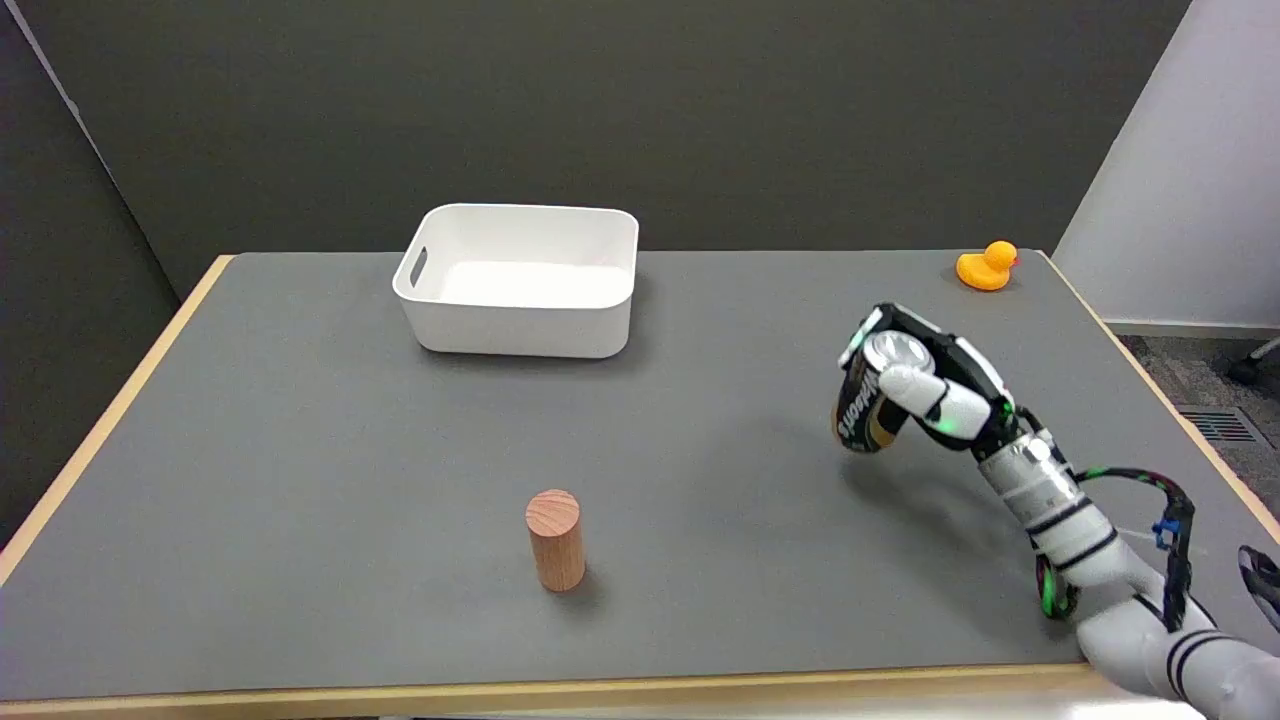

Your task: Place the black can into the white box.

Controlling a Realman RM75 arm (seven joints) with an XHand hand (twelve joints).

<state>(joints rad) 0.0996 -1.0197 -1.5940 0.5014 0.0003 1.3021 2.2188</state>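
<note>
Head view: black can (866, 408) in right hand (935, 385).

Black can (866, 410), white box (520, 280)

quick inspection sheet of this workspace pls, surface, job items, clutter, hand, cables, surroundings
surface: grey table with a light wood edge, no spills seen
job's things: black can tilted and off the table, in the right hand; white box at the far side, nothing seen inside
clutter: wooden cylinder upright near the front; yellow duck at the far right corner
hands: right hand grips the can; left not in view
cables: black cable looped beside the right forearm
surroundings: dark wall behind, pale wall at right
</note>
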